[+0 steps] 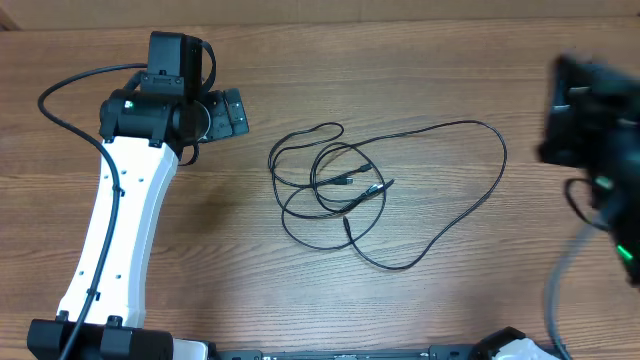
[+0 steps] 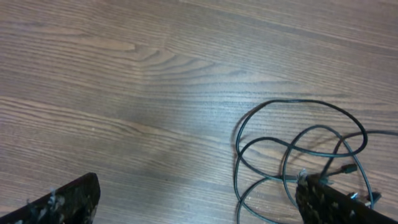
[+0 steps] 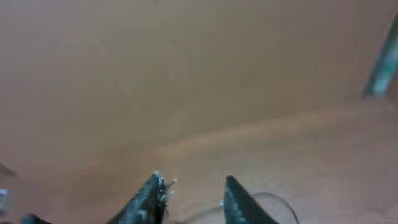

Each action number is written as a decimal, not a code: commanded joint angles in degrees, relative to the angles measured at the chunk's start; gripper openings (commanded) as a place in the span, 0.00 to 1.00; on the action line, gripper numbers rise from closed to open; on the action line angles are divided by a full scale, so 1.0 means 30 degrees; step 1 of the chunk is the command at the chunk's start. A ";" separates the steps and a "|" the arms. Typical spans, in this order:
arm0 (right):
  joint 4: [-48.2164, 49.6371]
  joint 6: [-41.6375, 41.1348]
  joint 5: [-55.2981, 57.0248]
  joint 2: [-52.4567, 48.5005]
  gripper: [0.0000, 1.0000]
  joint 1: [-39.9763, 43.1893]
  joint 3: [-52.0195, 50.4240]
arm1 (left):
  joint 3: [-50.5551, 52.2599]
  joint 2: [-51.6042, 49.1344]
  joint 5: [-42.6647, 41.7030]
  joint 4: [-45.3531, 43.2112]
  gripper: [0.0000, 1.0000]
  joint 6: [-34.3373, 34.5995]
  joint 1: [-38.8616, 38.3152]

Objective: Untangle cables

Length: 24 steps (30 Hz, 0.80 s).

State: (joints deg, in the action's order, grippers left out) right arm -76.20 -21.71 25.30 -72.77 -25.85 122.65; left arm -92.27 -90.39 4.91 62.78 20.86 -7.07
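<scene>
The cables (image 1: 345, 190) lie in a tangle of thin black loops at the table's middle, with small plug tips near the centre and one wide loop (image 1: 497, 150) spreading right. My left gripper (image 1: 238, 112) sits left of the tangle, pointing toward it. Seen from the left wrist, the left gripper (image 2: 198, 180) is open wide and holds nothing; the cables (image 2: 298, 142) curl in front of its right finger (image 2: 329, 202). My right arm (image 1: 590, 130) is a blur at the right edge. The right gripper (image 3: 193, 179) hangs above the table, open with a narrow, bare gap, and a bit of cable (image 3: 277, 198) shows below.
The wooden table (image 1: 430, 60) runs under everything. A thick black wire (image 1: 70, 85) arcs from the left arm's base side. Something white (image 1: 520, 348) shows at the front edge, near the right arm's base.
</scene>
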 commanded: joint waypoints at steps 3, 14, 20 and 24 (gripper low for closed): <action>-0.4692 -0.2361 0.0699 -0.3657 0.87 0.0765 -0.0022 | -0.0117 -0.0095 -0.0022 0.0000 1.00 -0.0233 -0.0007; -0.6135 0.0882 -0.3053 -0.9981 1.00 0.6120 -0.0291 | -0.0117 -0.0095 -0.0022 -0.0007 1.00 -0.0240 -0.0007; -0.6025 0.6331 -0.8058 -1.2174 1.00 0.9340 -0.0554 | -0.0117 -0.0095 -0.0022 -0.0007 1.00 -0.0240 -0.0007; -0.5901 0.8459 -0.9588 -1.3435 1.00 1.1511 -0.1421 | -0.0117 -0.0095 -0.0022 -0.0007 1.00 -0.0233 -0.0007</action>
State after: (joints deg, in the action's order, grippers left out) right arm -94.21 -4.56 3.14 -111.13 5.19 120.14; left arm -92.27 -90.43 4.91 62.81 20.86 -7.07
